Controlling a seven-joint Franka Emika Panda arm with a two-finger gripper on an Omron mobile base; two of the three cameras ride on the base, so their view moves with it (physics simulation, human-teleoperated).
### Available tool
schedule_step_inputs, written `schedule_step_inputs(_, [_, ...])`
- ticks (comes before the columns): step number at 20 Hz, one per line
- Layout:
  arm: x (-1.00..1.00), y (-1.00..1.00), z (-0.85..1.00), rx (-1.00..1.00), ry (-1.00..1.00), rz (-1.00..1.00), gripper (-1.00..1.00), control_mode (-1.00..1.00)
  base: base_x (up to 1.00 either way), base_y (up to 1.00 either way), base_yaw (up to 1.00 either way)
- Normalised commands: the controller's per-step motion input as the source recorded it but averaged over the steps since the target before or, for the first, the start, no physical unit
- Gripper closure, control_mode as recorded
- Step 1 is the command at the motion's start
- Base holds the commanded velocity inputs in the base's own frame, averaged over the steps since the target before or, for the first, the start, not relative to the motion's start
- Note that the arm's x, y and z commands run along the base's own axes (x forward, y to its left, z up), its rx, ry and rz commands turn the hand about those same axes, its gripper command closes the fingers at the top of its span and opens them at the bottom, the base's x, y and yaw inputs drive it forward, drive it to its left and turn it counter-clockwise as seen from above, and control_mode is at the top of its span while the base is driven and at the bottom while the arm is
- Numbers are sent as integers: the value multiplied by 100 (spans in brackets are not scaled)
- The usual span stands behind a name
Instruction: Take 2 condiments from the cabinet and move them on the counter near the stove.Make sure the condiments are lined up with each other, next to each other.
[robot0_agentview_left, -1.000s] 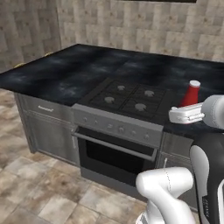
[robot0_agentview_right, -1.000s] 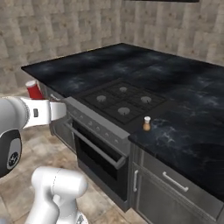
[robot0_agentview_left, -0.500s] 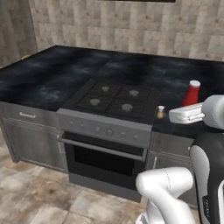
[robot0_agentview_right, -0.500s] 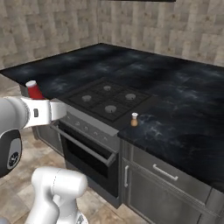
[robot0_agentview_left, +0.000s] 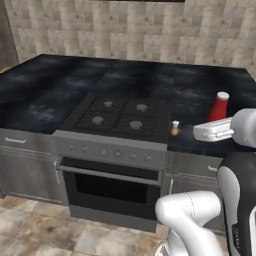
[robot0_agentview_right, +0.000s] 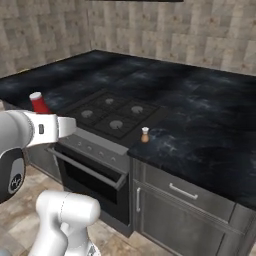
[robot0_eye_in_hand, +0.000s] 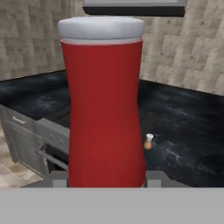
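Observation:
My gripper (robot0_agentview_left: 216, 122) is shut on the slim red condiment bottle (robot0_agentview_left: 218, 106) with a white cap, holding it upright in the air in front of the counter (robot0_agentview_left: 45, 90). The same red bottle (robot0_eye_in_hand: 105, 109) looms large in the hand view and pokes up behind the hand in the right base view (robot0_agentview_right: 38, 102). The shorter orange-brown condiment (robot0_agentview_left: 174, 128) stands on the black counter just right of the stove (robot0_agentview_left: 120, 115), near the front edge. It also shows as the small bottle (robot0_agentview_right: 145, 135) and, past the red one, as the bottle (robot0_eye_in_hand: 148, 141). The cabinet is in view.
The oven door with its silver handle (robot0_agentview_left: 107, 175) sits below the knob row. Grey lower cabinets (robot0_agentview_right: 185, 210) flank it. A tiled wall (robot0_agentview_left: 150, 30) backs the counter, and a dark hood-like block (robot0_eye_in_hand: 133, 8) hangs above. Wide bare counter (robot0_agentview_right: 210, 115) spreads right of the stove.
The whole picture has shifted, so the base has driven along the counter. The orange-brown bottle came into the left base view. The grip on the red bottle is unchanged.

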Motion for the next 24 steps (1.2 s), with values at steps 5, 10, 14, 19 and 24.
schedule_step_inputs(5, [0, 0, 0, 0, 0, 0, 100, 100, 24, 57, -21])
schedule_step_inputs(10, [0, 0, 0, 0, 0, 0, 100, 100, 17, 56, -18])
schedule_step_inputs(14, [0, 0, 0, 0, 0, 0, 100, 100, 15, 32, -16])
schedule_step_inputs(19, [0, 0, 0, 0, 0, 0, 100, 100, 15, 17, -19])
schedule_step_inputs(24, [0, 0, 0, 0, 0, 0, 100, 100, 17, 15, -23])
